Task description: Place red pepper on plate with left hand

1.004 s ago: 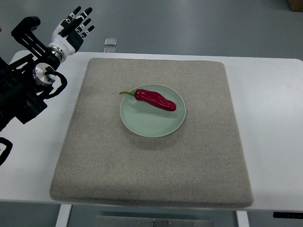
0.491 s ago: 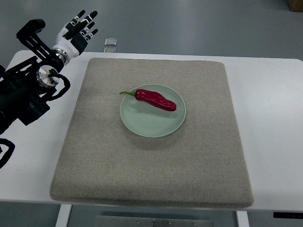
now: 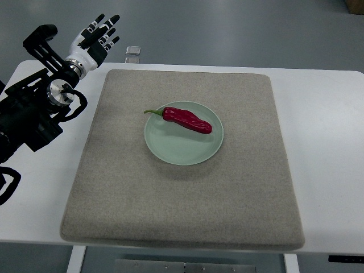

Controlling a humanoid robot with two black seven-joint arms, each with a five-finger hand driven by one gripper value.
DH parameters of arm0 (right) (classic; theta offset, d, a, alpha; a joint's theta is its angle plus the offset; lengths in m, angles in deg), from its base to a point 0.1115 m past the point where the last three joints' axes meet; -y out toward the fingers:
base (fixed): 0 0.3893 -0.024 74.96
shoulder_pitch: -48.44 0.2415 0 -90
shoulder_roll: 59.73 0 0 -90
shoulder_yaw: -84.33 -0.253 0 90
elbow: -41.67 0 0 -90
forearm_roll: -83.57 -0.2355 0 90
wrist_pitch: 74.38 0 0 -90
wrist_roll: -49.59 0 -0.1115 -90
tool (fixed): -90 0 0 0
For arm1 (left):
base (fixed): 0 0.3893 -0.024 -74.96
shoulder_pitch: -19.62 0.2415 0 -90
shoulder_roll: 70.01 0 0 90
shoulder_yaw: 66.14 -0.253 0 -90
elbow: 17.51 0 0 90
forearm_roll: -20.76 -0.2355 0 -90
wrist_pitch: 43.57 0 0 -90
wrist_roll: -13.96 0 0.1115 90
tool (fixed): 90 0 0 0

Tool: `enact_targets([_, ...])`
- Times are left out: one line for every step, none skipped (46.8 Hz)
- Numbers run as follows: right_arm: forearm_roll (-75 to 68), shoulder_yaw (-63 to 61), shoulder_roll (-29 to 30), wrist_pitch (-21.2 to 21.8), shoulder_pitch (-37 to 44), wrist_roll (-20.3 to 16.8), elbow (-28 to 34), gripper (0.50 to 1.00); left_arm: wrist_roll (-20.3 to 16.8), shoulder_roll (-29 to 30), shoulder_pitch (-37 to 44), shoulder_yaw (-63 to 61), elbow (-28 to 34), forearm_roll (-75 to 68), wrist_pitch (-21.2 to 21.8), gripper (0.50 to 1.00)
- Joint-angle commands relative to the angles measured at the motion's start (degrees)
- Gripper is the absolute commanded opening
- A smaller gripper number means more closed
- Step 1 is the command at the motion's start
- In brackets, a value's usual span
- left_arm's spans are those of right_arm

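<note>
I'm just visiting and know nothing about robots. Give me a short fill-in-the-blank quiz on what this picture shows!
1. The red pepper lies on the pale green ____.
2. The plate sits on a beige ____ covering the white table.
3. The left robot hand holds nothing; its fingers are ____.
4. The pepper's stem points toward the picture's ____ side.

Missing words: plate; mat; open; left

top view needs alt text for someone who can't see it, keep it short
A red pepper lies on a pale green plate in the middle of a beige mat on a white table. The robot's left hand is raised at the far left corner, fingers spread, holding nothing.
</note>
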Motion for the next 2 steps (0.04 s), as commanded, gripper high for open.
enact_targets([0.1,0.1,0.0,0.1,-0.1,0.0,0.4,0.932,0.0,0.1,0.1,0.1,0.0,0.0,0.0,0.996])
enact_targets([0.1,0.1,0.0,0.1,-0.1,0.0,0.6,0.932,0.0,0.2,0.2,0.1,0.0,0.0,0.1,0.996])
